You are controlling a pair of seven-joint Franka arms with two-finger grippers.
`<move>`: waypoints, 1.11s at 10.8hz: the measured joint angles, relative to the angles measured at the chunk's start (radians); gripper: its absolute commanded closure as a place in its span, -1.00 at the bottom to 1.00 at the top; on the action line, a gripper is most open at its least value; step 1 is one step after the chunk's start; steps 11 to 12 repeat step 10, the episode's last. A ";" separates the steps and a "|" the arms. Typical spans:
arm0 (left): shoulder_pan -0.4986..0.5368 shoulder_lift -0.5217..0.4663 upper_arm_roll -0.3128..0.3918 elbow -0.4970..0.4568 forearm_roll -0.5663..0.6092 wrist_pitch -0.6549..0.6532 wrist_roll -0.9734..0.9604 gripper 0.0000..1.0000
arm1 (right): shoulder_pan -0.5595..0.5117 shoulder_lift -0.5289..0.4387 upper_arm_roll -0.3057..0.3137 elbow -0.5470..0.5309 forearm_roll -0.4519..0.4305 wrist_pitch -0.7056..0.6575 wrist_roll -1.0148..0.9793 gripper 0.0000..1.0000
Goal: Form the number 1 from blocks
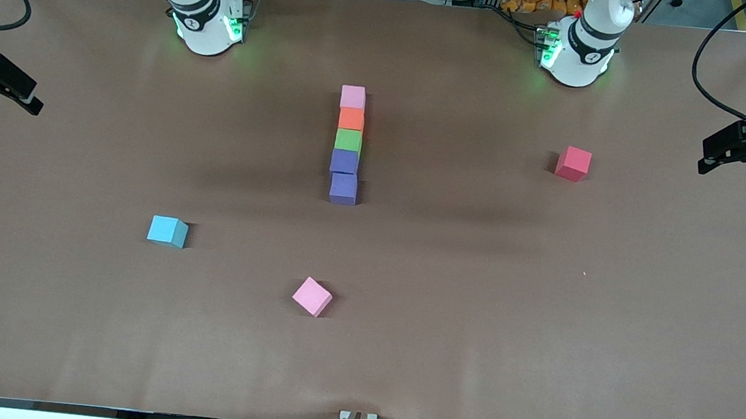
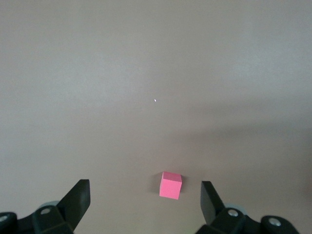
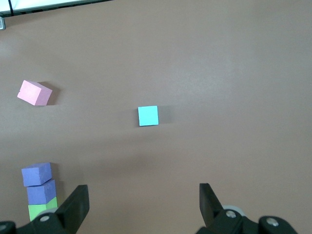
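Five blocks stand in a straight touching column at mid-table: pink (image 1: 352,97), orange (image 1: 351,119), green (image 1: 348,141), purple (image 1: 344,161) and a second purple (image 1: 343,188) nearest the front camera. The right wrist view catches the column's end: both purple blocks (image 3: 36,174) and the green block (image 3: 41,210). My left gripper (image 1: 737,161) hangs open and empty high over the left arm's end of the table; the left wrist view shows this left gripper (image 2: 145,195) well above the table. My right gripper (image 1: 4,97) hangs open and empty over the right arm's end; the right wrist view shows the right gripper (image 3: 144,197) holding nothing.
Three loose cubes lie apart from the column. A red block (image 1: 573,163) (image 2: 170,185) sits toward the left arm's end. A cyan block (image 1: 167,231) (image 3: 148,116) sits toward the right arm's end. A second pink block (image 1: 312,296) (image 3: 34,92) lies turned, nearer the front camera.
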 measured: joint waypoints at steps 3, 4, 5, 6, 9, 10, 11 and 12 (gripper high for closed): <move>0.000 0.000 0.000 0.000 0.000 0.000 0.000 -1.00 | 0.000 0.000 0.000 0.000 0.000 0.000 0.000 -1.00; 0.000 0.000 0.000 0.000 0.000 -0.001 0.000 -1.00 | 0.000 0.000 0.000 0.000 -0.001 -0.001 0.000 -1.00; 0.000 0.000 0.000 0.000 0.000 -0.001 -0.001 -1.00 | 0.000 0.000 0.000 0.000 -0.003 -0.001 0.000 -1.00; 0.000 0.000 0.000 -0.001 0.000 -0.001 -0.001 -1.00 | 0.000 0.000 0.000 0.000 -0.010 -0.001 0.000 -1.00; 0.000 0.000 0.000 -0.002 0.000 -0.002 -0.001 -1.00 | 0.000 0.000 0.000 -0.001 -0.022 -0.001 -0.002 -1.00; 0.000 0.000 0.000 -0.002 0.000 -0.002 -0.001 -1.00 | 0.000 0.000 0.000 -0.002 -0.022 -0.002 -0.002 -1.00; 0.000 0.000 0.000 -0.002 0.000 -0.002 -0.001 -1.00 | 0.000 0.000 0.000 -0.002 -0.022 -0.002 -0.002 -1.00; 0.000 0.000 0.000 -0.002 0.000 -0.002 -0.001 -1.00 | 0.000 0.000 0.000 -0.002 -0.022 -0.002 -0.002 -1.00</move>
